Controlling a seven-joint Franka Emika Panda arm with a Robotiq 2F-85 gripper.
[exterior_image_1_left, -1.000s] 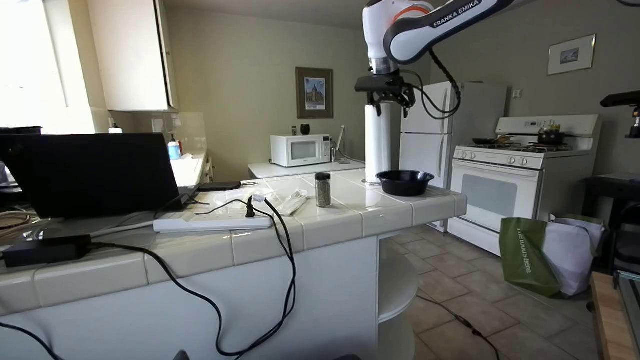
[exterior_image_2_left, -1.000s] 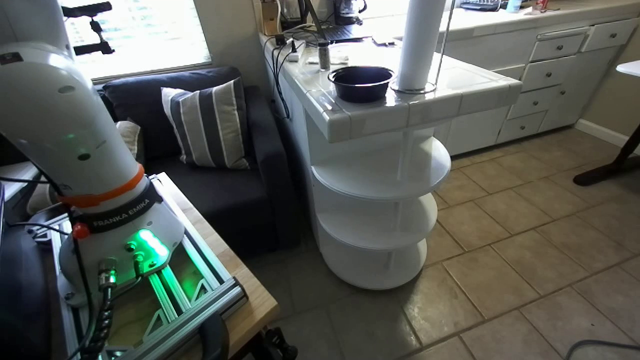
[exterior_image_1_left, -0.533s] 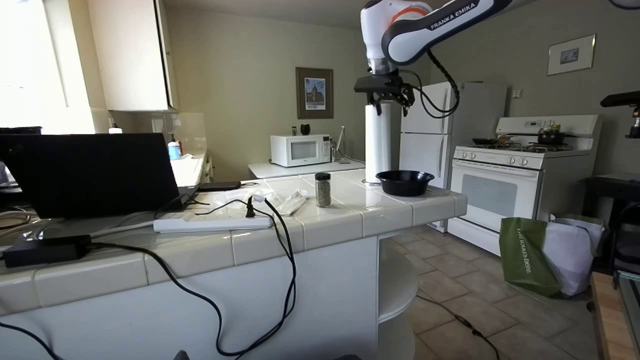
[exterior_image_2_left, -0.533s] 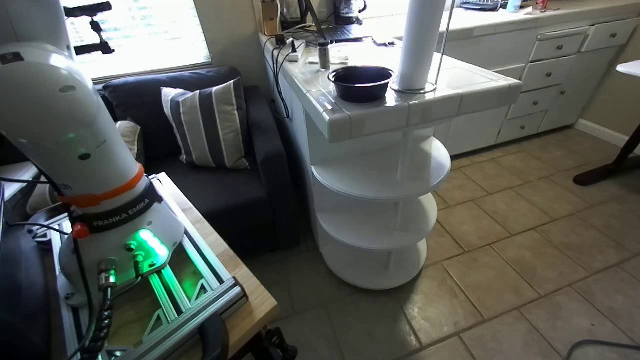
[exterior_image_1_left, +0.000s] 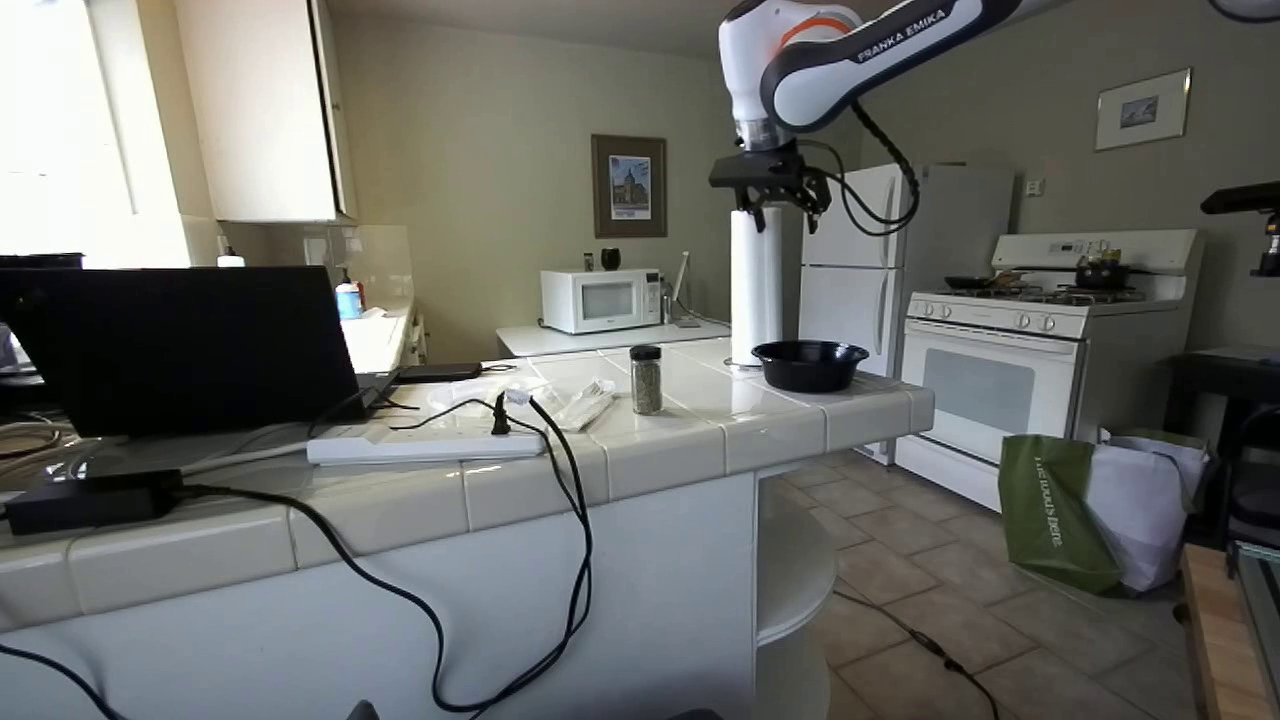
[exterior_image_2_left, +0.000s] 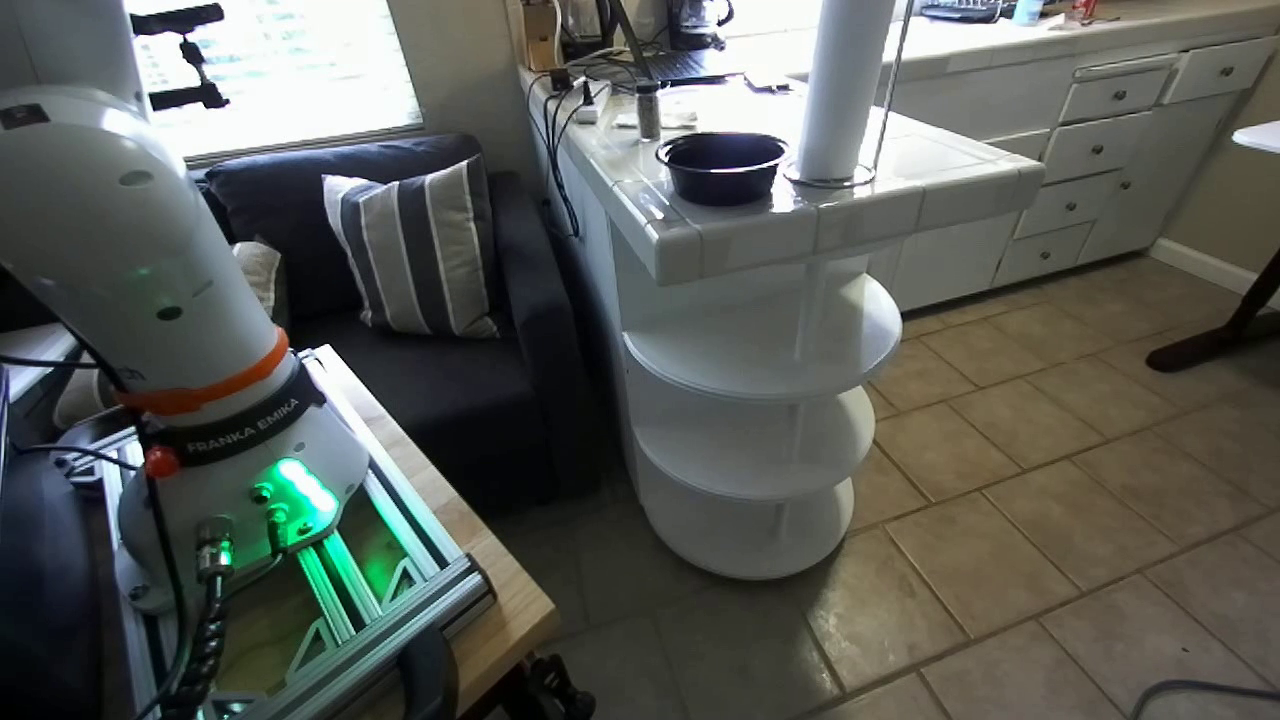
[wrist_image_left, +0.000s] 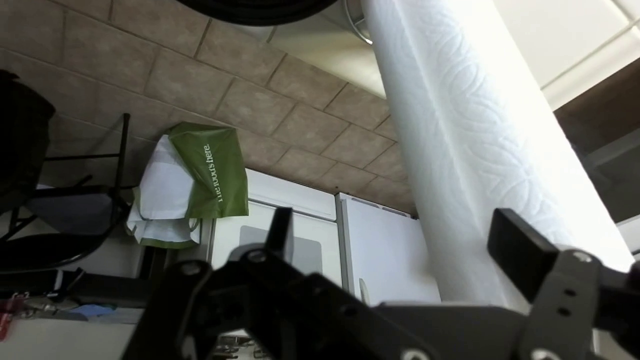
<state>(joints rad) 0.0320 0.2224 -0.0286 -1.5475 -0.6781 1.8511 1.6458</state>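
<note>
In an exterior view the gripper (exterior_image_1_left: 786, 221) is hanging well above the tiled counter (exterior_image_1_left: 690, 420), its fingers (wrist_image_left: 520, 245) standing wide apart and released. The paper towel roll (wrist_image_left: 480, 135) is standing upright just inside the counter's end edge, its upper part coming close to one finger; whether they are touching cannot be told. Beside the roll, toward the corner where end edge and long edge are meeting, a black bowl (exterior_image_2_left: 722, 187) is sitting; its inside is looking too dark to read. Farther from that corner, near the long edge, a clear jar (exterior_image_1_left: 647, 388) with a black lid is standing upright, holding greenish-grey flakes most of the way up. Next to it a plastic packet (exterior_image_1_left: 588, 405) is lying, its contents not showing clearly. Well beyond the counter's edges, a soap bottle (exterior_image_1_left: 348, 300) is showing blue liquid and a dark pot (exterior_image_1_left: 1100, 275) is resting on the stove (exterior_image_1_left: 1000, 320).

The arm (exterior_image_1_left: 815, 90) above the gripper is carrying the words "FRANKA EMIKA", and its base (exterior_image_2_left: 240, 500) is repeating them. On the floor past the end edge, a green-and-white shopping bag (exterior_image_1_left: 1060, 505) is bearing lettering ending in "here".
</note>
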